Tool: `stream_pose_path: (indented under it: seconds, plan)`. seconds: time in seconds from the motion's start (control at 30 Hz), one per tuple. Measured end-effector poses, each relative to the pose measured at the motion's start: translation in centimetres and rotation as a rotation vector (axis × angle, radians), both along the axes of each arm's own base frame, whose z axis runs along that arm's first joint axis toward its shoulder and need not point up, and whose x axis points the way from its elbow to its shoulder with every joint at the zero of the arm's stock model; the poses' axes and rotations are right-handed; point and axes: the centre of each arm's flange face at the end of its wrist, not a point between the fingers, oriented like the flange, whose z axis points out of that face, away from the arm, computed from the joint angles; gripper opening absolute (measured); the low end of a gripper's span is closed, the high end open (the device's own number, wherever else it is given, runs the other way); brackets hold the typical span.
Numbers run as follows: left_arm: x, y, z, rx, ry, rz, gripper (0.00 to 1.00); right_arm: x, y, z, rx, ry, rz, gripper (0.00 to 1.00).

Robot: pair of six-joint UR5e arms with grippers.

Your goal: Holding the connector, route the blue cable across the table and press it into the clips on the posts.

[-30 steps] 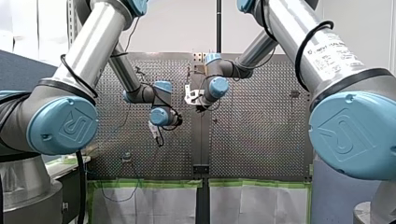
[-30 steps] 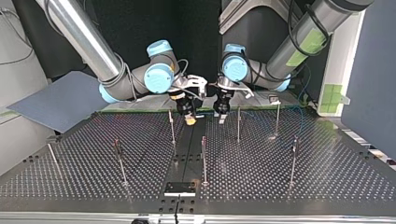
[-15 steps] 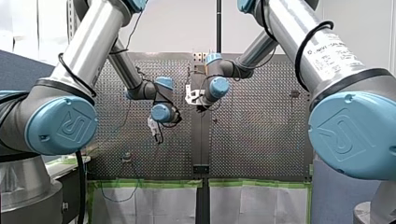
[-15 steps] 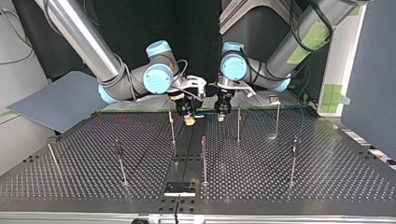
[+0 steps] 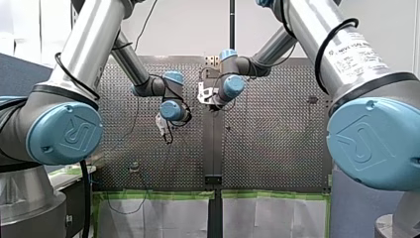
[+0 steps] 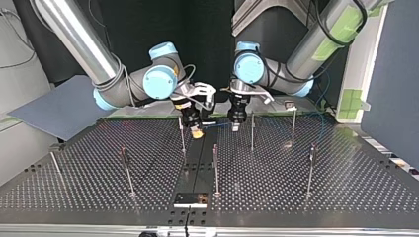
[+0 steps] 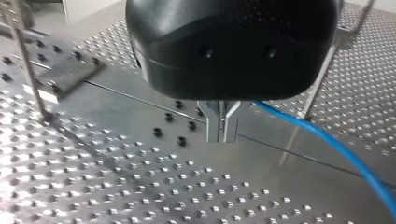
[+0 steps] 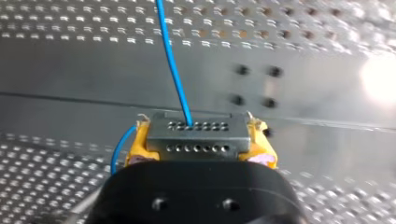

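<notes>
1. Pinching a grey perforated metal connector (image 8: pixel 196 137) btw. its yellow pads, my right gripper (image 6: pixel 197 131) hangs low over the perforated metal table (image 6: pixel 296 197).
2. Thin blue cable (image 8: pixel 172 60) leaves the connector and runs twd. my left gripper (image 7: pixel 222 135).
3. Left gripper: metal fingers pressed together; the cable comes out just beside them. Whether it is pinched, I cannot tell.
4. Thin metal post (image 6: pixel 252 131) stands near the left gripper.

Connector (image 8: pixel 196 135) lower half hidden behind right tool (image 8: pixel 200 148); blue cable (image 7: pixel 336 144) cut off by left wrist view's edge.

Seven posts (image 6: pixel 216 170), two arms (image 6: pixel 79 34); one blue cable (image 7: pixel 336 143), one connector (image 8: pixel 196 137)
</notes>
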Motion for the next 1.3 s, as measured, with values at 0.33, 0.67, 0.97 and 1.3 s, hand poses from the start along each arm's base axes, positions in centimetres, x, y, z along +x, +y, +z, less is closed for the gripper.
stream_pose_path:
  seconds: [0.33, 0.67, 0.97, 1.3]
  plan:
    - [-1.8, -0.1, 4.7, 0.007, -0.027, -0.01, 0.0, -1.1, 0.5, 5.4, -0.038, -0.08, -0.012, 0.0]
    - [-3.3, -0.2, 9.0, -0.011, -0.079, -0.021, 0.0, -2.2, 1.9, 10.7, -0.078, -0.15, -0.013, 0.0]
    - [-4.5, 0.1, 13.6, -0.059, -0.176, -0.035, 0.0, -3.5, 3.4, 15.6, -0.127, -0.208, -0.012, 0.0]
    - [-3.1, -0.3, 16.1, -0.095, -0.241, -0.093, 0.0, -3.5, 3.0, 15.2, -0.112, -0.218, 0.008, 0.0]
